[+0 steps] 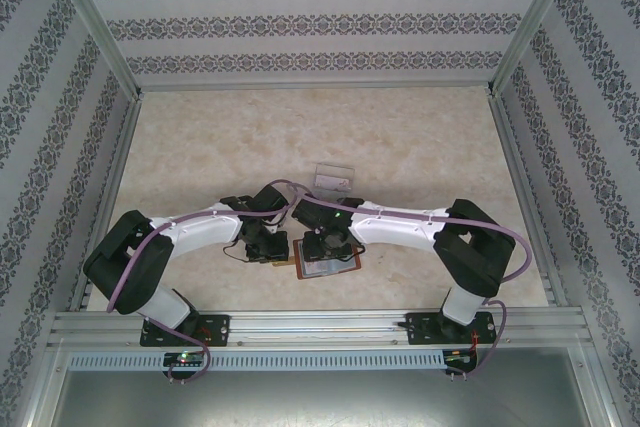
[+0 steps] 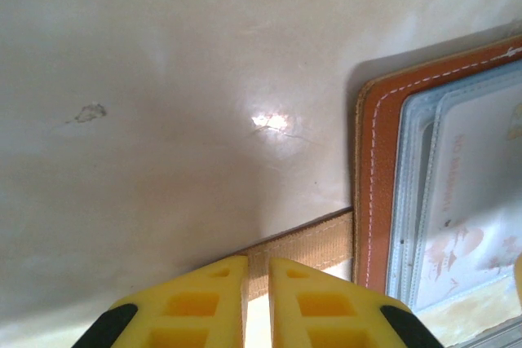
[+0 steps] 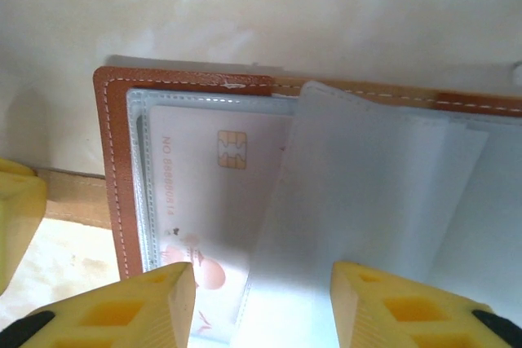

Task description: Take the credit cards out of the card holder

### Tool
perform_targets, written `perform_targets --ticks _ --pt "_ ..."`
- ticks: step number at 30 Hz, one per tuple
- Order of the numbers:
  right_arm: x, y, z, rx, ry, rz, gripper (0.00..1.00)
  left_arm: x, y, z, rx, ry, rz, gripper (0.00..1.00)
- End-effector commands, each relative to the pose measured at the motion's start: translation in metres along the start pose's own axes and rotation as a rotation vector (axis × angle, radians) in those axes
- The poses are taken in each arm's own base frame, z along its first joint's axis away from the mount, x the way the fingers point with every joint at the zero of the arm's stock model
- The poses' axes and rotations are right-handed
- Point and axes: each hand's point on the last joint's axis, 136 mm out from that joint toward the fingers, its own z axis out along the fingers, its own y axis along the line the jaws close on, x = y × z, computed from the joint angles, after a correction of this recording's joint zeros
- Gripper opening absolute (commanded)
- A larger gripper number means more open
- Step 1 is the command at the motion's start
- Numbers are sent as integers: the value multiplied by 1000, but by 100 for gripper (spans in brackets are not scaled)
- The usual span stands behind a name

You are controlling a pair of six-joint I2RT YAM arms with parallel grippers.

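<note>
Right hand (image 3: 265,307) spread over one card holder (image 3: 112,160) showing one credit card (image 3: 208,201); left hand (image 2: 258,283) pinches tab (image 2: 310,246).

Credit card (image 3: 204,189) inside card holder (image 3: 114,169) on table (image 1: 200,147); tray (image 1: 333,177) behind it.

1. One card holder (image 3: 114,160), reddish-brown.
2. One side tab (image 2: 302,248) on this holder.
3. Two credit cards (image 3: 208,193) that can be counted: one in the holder, with one gold chip on it, and one in the clear tray; if more cards are under the other clear sleeves (image 3: 367,201), I cannot tell.
4. One clear plastic tray (image 1: 333,176) on the worktop (image 1: 200,147).
5. Two robot arms: left arm (image 1: 200,232), right arm (image 1: 400,225).
</note>
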Motion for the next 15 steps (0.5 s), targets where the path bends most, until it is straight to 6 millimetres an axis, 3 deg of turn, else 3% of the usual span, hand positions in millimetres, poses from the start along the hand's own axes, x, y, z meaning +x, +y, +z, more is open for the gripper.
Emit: perform_targets --ticks 1,6,15 --pt "0 -24 -6 159 -14 -39 51 6 2 2 -19 20 -3 17" --pt "-2 -34 -15 234 -29 -62 57 5 2 0 -27 19 3 17" --pt "2 -52 -19 305 -31 -79 58 4 0 1 -21 18 -2 17"
